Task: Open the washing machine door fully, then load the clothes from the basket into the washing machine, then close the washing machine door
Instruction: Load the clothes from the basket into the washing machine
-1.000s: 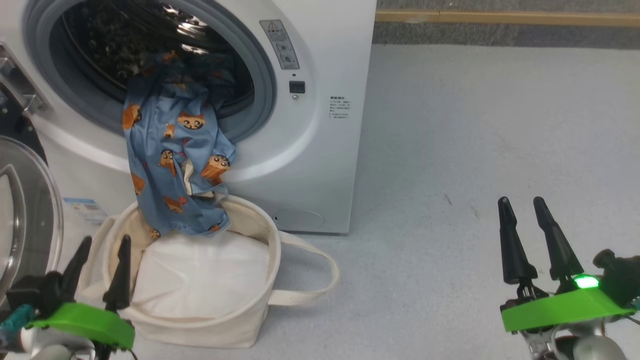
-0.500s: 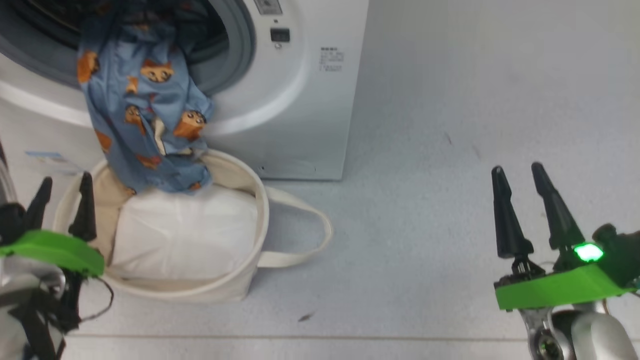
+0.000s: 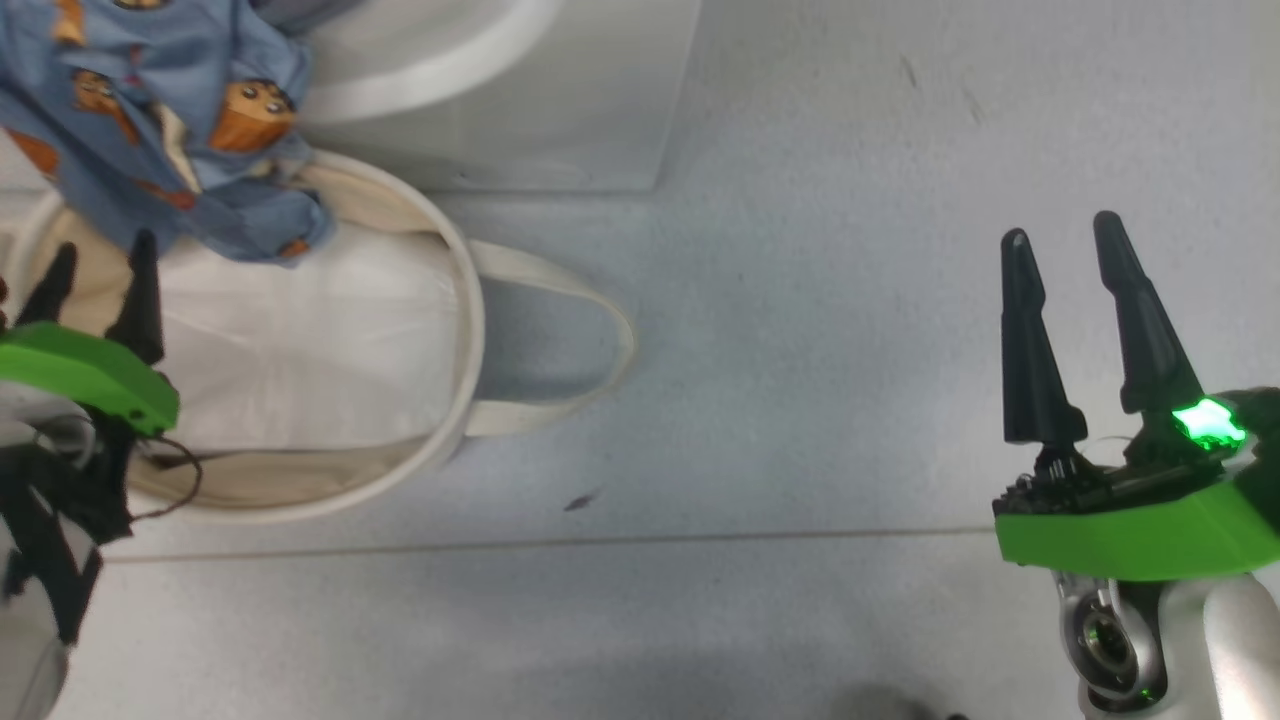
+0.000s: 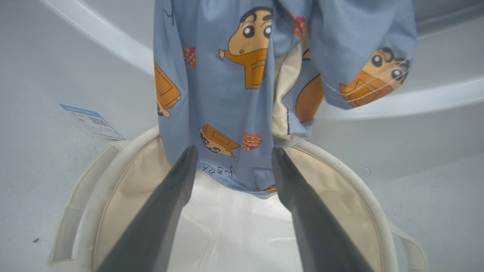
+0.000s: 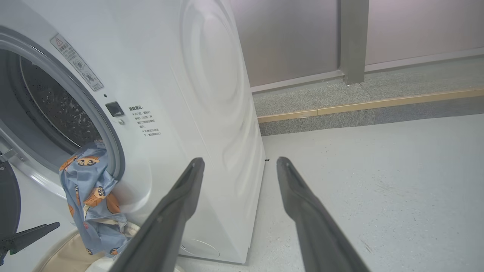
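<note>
The light blue clothes (image 3: 150, 130) with orange cartoon figures hang out of the white washing machine (image 5: 189, 94), from the drum opening (image 5: 53, 109) down into the cream basket (image 3: 465, 300). My left gripper (image 4: 234, 151) is open over the basket. Its fingers stand either side of the garment's (image 4: 227, 94) lower hem, close in front of it, with nothing held. My right gripper (image 3: 1060, 232) is open and empty above bare floor, far to the right. The door's black rim (image 5: 8, 200) shows at the left edge of the right wrist view.
Plain white padding (image 3: 300, 350) fills the basket's bottom. One strap handle (image 3: 610, 330) lies out on the grey floor to the right. A blue label sticker (image 4: 92, 121) is on the washer's lower front. A kerb and wall (image 5: 359, 105) run behind the machine.
The head camera has tipped downward, so the washer's opening has left the top of that view. My left gripper now sits closer under the hanging garment.
</note>
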